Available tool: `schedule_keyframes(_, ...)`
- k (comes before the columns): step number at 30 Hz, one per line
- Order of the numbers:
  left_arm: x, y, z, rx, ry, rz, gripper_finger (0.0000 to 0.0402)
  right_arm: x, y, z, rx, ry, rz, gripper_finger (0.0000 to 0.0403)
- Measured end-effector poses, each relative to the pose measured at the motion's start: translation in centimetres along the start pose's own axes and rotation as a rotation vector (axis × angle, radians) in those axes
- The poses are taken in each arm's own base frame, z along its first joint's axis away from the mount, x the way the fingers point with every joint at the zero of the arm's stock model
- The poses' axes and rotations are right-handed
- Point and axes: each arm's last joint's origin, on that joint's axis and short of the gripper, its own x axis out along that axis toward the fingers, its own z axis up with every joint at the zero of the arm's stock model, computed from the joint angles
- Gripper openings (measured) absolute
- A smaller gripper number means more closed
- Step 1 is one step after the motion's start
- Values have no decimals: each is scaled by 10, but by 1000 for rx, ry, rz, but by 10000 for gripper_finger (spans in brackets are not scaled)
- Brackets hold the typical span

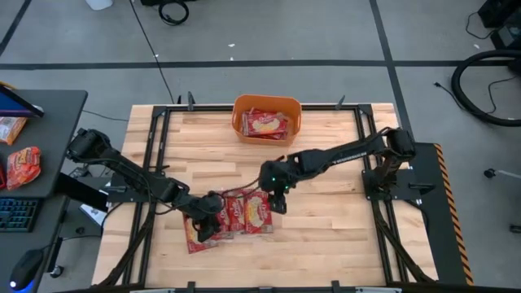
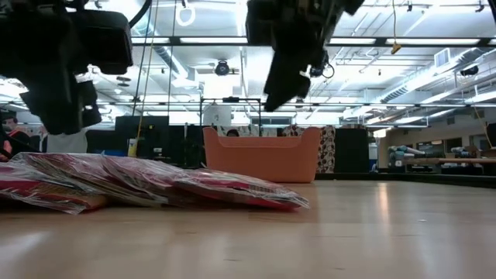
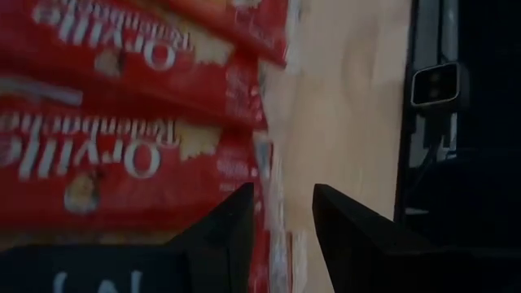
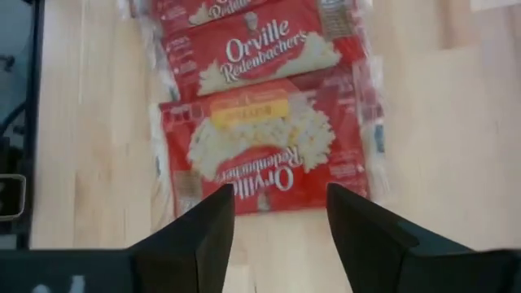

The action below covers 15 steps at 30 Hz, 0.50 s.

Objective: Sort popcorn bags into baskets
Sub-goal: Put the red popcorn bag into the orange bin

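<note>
The wooden worktop (image 1: pixel 326 220) stands on a grey floor, with a dark desk at its left. 1 orange tub (image 1: pixel 267 119) at the far edge holds about 2 bags. About 4 bags (image 1: pixel 236 218) overlap near the front. Left hand (image 1: pixel 209 229) over them and right hand (image 1: pixel 278 202) just beside are both open, empty.

Around your wooden table (image 1: pixel 326 236) you see grey floor (image 1: pixel 326 32); left of it, a dark desk (image 1: pixel 49 122).
</note>
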Motion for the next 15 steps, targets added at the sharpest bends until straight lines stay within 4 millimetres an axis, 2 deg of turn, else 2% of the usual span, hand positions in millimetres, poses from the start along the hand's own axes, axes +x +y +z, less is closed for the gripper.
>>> schedule_keyframes(4, -2, 0, -3, -41, 46, -7, 131, 16, 6, -18, -32, 8, -14, 214)
schedule_keyframes(8, -12, -4, -3, -51, 12, -15, 131, 25, 7, -30, -53, 23, -32, 225)
schedule_keyframes(15, -21, -5, -2, -79, -32, -2, 130, 42, -7, -53, 50, 25, -19, 233)
